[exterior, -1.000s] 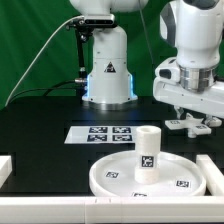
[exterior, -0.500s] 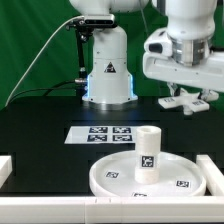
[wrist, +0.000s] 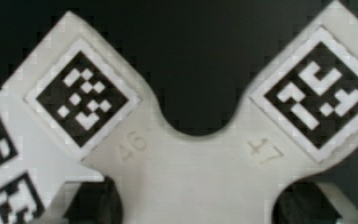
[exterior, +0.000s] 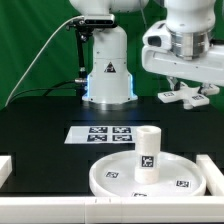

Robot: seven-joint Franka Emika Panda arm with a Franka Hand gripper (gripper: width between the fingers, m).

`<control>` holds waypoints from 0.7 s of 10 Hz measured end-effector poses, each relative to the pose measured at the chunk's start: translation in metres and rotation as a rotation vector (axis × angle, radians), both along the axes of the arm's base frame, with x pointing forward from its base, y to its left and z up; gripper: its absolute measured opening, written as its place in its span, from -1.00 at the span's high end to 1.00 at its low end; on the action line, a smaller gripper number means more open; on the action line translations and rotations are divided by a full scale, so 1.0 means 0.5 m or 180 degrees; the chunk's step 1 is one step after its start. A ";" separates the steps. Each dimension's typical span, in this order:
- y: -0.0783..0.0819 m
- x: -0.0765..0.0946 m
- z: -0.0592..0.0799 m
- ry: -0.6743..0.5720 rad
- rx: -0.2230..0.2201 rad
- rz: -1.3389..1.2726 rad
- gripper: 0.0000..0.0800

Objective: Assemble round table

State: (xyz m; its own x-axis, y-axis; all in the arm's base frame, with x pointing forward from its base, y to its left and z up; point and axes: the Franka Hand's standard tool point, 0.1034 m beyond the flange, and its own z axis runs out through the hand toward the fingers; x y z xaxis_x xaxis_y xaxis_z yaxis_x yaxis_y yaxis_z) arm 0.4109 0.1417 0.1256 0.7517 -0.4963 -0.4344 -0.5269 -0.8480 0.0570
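Assembly scene, exterior and wrist views. The black worktop [exterior: 40, 125] carries all loose parts but the cross-shaped piece. The robot base [exterior: 108, 70] stands at the middle of its far edge. White edge rails [exterior: 5, 165] lie at the near corners on both sides.

(a) Large round disc [exterior: 105, 178]: white and rimmed, lying flat against the worktop's near edge, somewhat toward the exterior view's right. Small square tags show on its floor.

(b) Gripper [exterior: 186, 88]: hanging above the far part of the worktop at the exterior view's right, with its jaws closed on the cross-shaped piece.

(c) Marker board [exterior: 105, 133]: flat on the worktop between the robot base and the disc, near the disc but apart from it.

(d) Cross-shaped piece [exterior: 172, 97]: clamped under the gripper, clear of the worktop and roughly level. The wrist view shows it close up [wrist: 194, 165], with two of its arms spreading in a V and each bearing a black-and-white tag.

(e) Short cylindrical post [exterior: 147, 150]: upright at the centre of the disc, with one tag on its side.
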 end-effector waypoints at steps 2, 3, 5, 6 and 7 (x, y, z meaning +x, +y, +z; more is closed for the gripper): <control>-0.042 0.094 0.047 -0.0088 0.0159 0.0122 -0.08; -0.059 0.142 0.076 -0.0099 0.0268 0.0245 -0.08; -0.059 0.167 0.084 -0.0121 0.0287 0.0260 -0.08; -0.060 0.166 0.082 -0.0116 0.0286 0.0257 -0.08; -0.060 0.166 0.082 -0.0115 0.0286 0.0256 -0.08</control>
State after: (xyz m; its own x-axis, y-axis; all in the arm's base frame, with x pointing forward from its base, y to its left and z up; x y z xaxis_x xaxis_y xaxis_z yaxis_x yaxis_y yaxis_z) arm 0.4940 0.1118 0.1665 0.8035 -0.3941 -0.4462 -0.4574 -0.8884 -0.0389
